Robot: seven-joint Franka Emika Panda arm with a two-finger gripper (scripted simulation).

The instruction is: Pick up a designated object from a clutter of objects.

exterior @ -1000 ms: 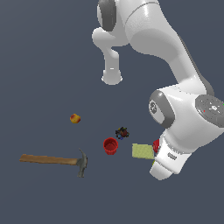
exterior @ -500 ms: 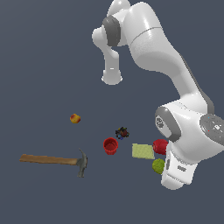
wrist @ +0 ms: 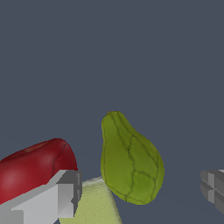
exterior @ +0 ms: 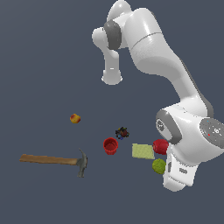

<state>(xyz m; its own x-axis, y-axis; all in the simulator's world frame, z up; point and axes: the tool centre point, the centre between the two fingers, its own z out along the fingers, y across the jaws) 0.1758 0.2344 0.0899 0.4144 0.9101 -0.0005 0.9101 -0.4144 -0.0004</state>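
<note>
White arm (exterior: 175,83) fills upper middle to lower right of exterior view, its wrist block lower right covering the gripper there, so fingers not seen in that view. No writing or labels readable anywhere; only a tiny red dot on the arm's round joint cap.

Hammer (exterior: 54,160) lower left of exterior view, wooden handle lying flat toward the exterior view's left, dark head toward centre, well apart from the rest.

Pale green square (exterior: 143,151) flat, right of centre, partly visible in wrist view too, cut off by the frame edge (wrist: 92,203).

Red cup (exterior: 110,145) just left of square, opening up, not touching it.

Red ball (exterior: 160,146) at square's right edge, partly hidden by the arm; contact with square hard to judge. In wrist view (wrist: 33,164) half covered by a finger and cut off at the frame edge.

Pear (exterior: 159,166) lower right of exterior view, just below ball and square's corner, right side hidden behind wrist. In wrist view (wrist: 130,159) fully seen, olive green, veined, narrow end pointing up-frame.

Gripper (wrist: 142,197) spread wide, nothing pinched: one finger (wrist: 48,199) grey, lower left of wrist view, over ball and square; other finger (wrist: 213,186) cut off at right edge. Pear sits between them, touching neither.

Small yellow-red fruit (exterior: 75,118) alone, left of centre.

Tiny dark thing (exterior: 122,132) above cup, too small to make out.
</note>
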